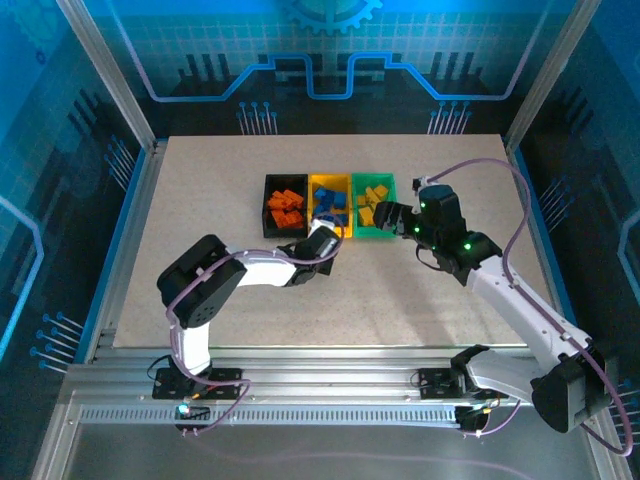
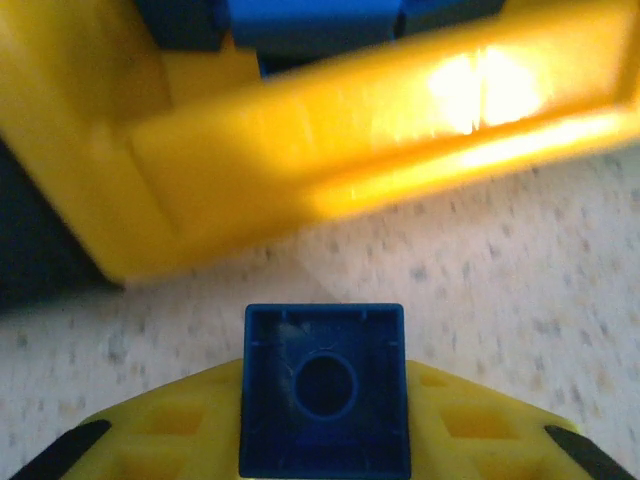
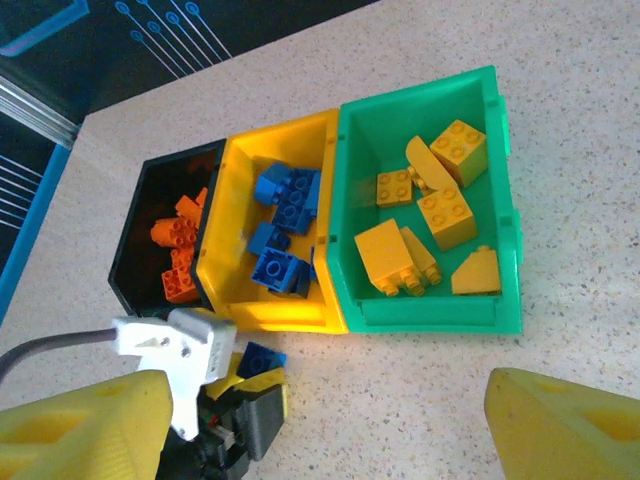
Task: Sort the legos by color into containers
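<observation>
a blue lego (image 2: 325,390) is clamped in the left gripper (image 1: 323,238), its hollow underside facing the wrist camera. it is just off the near wall of the yellow bin (image 2: 330,150), with the speckled table (image 2: 520,290) beneath. more blue legos (image 3: 285,205) lie inside that bin. the black bin (image 3: 135,235) on its left holds orange legos (image 3: 180,255), and the green bin (image 3: 430,318) on its right holds yellow legos (image 3: 445,215). the three bins stand touching in a row. the right gripper (image 1: 386,214) hangs by the green bin's near edge, jaws spread wide with nothing between them.
</observation>
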Tool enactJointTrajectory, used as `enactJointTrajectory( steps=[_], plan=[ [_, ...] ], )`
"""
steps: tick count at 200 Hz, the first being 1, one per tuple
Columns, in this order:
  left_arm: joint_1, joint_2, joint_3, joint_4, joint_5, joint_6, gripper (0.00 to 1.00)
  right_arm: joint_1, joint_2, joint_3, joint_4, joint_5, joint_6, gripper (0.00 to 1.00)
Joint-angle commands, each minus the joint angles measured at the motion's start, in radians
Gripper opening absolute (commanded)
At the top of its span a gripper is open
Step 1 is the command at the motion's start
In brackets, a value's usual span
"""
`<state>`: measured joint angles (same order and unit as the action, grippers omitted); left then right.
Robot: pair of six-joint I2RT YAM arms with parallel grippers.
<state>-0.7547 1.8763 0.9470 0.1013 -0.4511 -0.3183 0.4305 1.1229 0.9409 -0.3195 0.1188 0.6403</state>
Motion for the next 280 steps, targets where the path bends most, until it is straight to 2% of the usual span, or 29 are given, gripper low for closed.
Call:
enactJointTrajectory(
  steps=[1,33,65,101,149,163,189,213,219,223,252,270,280],
  plan=[
    [-0.04,-0.102,-0.051,-0.03,0.046,-0.067,0.29,-0.019,-0.015,-0.024,0.021,0.004,0.018,0.83],
    [-0.049,-0.26,-0.092,-0.093,0.121,-0.192,0.26,-0.028,-0.031,-0.055,0.021,0.005,0.033,0.83],
    [-0.034,-0.317,0.006,-0.171,0.122,-0.185,0.26,-0.036,-0.051,-0.116,0.034,0.0,0.051,0.84],
    [0.061,-0.184,0.202,-0.208,0.157,-0.162,0.26,-0.037,-0.043,-0.135,0.017,-0.001,0.063,0.84],
    [0.166,0.07,0.498,-0.292,0.208,-0.166,0.27,-0.04,-0.068,-0.141,-0.026,0.011,0.052,0.84],
    [0.175,0.123,0.567,-0.316,0.215,-0.164,0.35,-0.042,-0.079,-0.142,-0.036,0.01,0.051,0.84],
    [0.183,0.142,0.62,-0.318,0.235,-0.168,0.65,-0.044,-0.101,-0.142,-0.049,0.0,0.053,0.85],
    [0.174,0.06,0.592,-0.288,0.254,-0.166,0.78,-0.045,-0.12,-0.142,-0.057,0.003,0.056,0.88],
    [0.168,0.03,0.575,-0.279,0.251,-0.161,0.87,-0.046,-0.124,-0.141,-0.059,0.004,0.056,0.88],
    [0.164,0.009,0.56,-0.274,0.25,-0.157,0.98,-0.045,-0.127,-0.142,-0.06,0.004,0.055,0.89],
    [0.134,-0.195,0.401,-0.221,0.247,-0.14,0.99,-0.046,-0.145,-0.141,-0.063,0.005,0.032,0.91],
    [0.117,-0.362,0.235,-0.155,0.23,-0.128,0.99,-0.045,-0.167,-0.149,-0.063,0.02,0.014,0.93],
    [0.114,-0.459,0.133,-0.118,0.203,-0.124,0.99,-0.045,-0.184,-0.165,-0.054,0.038,0.012,0.98]
  ],
)
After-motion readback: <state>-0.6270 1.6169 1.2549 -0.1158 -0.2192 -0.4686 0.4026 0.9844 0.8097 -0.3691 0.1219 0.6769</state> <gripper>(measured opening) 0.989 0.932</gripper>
